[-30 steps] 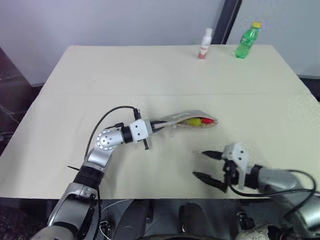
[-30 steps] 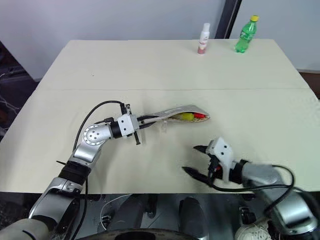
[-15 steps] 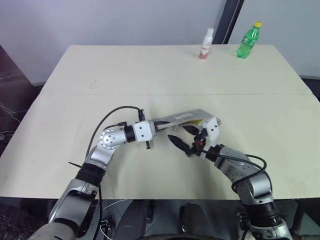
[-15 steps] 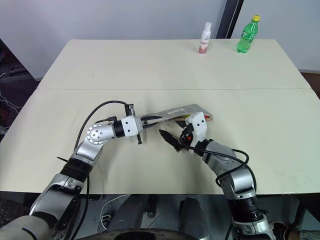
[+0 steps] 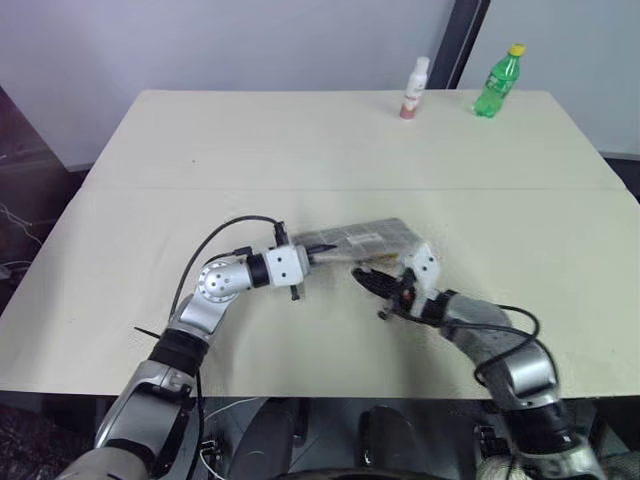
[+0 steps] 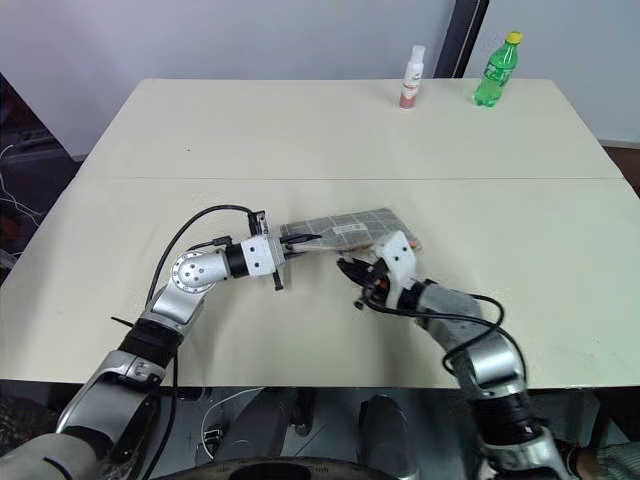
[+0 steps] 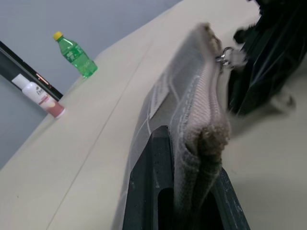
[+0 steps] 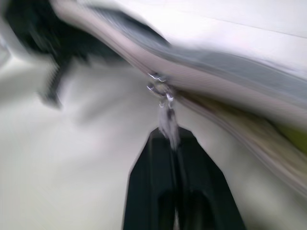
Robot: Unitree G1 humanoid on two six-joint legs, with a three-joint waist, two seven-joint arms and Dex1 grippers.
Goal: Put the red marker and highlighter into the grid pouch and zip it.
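while the left gripper (image 5: 312, 256) stays at the pouch's left end, its two fingers are pressed together on the fabric there, so the grid pouch (image 5: 360, 239) is anchored near the middle of the table (image 5: 300, 140). this pinch looks meant to hold the pouch taut against a pull along its zipper edge. the right gripper (image 8: 169, 136), just in front of the pouch's near edge, has its fingers together on the zipper pull (image 8: 165, 111), the small metal tab hanging from the zipper line. past the tab, toward the pouch's right end, the mouth still gapes a little, and a bit of yellow, probably the highlighter (image 8: 292, 139), shows inside; the red marker cannot be made out. both pens seem to be inside, so only the zipping remains. at the far edge stand a green bottle (image 5: 497, 80) and a small white bottle (image 5: 411, 87), well apart from the work.
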